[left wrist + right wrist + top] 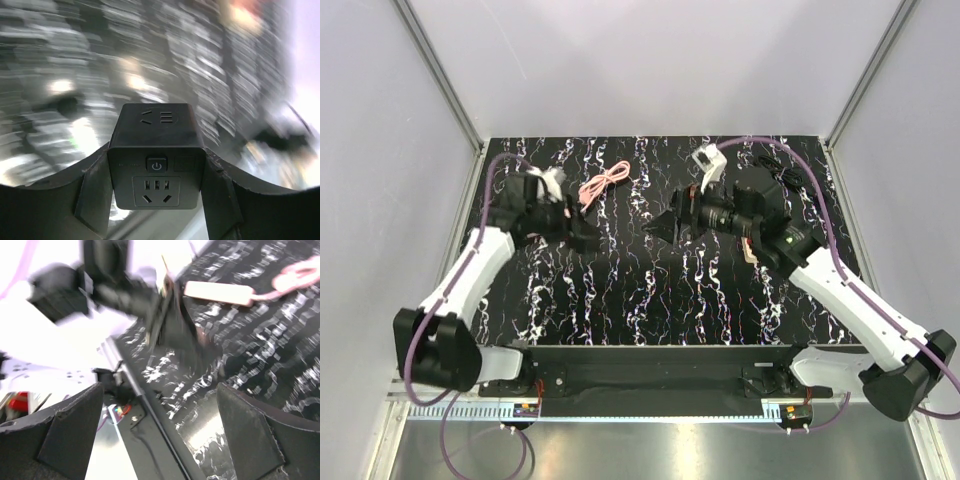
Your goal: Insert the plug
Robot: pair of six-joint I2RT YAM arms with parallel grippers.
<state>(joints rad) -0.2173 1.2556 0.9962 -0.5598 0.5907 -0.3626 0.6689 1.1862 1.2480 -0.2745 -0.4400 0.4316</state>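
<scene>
My left gripper (pixel 580 232) is shut on a black socket cube (pixel 156 165), held off the mat; the cube's power button and socket holes face the left wrist camera. My right gripper (pixel 654 229) is open and empty, pointing left at the left gripper across a short gap; in its own view (pixel 160 430) nothing sits between the fingers. A salmon-pink power strip lies flat on the mat beside the pink cable (pixel 300 272), behind the blurred left gripper (pixel 172 325). I cannot pick the plug out in the top view.
The coiled pink cable (pixel 603 185) lies on the black marbled mat (pixel 650 290) at the back, between the arms. A white adapter (pixel 708 158) and a black cord (pixel 772 160) lie at the back right. Grey walls close the sides.
</scene>
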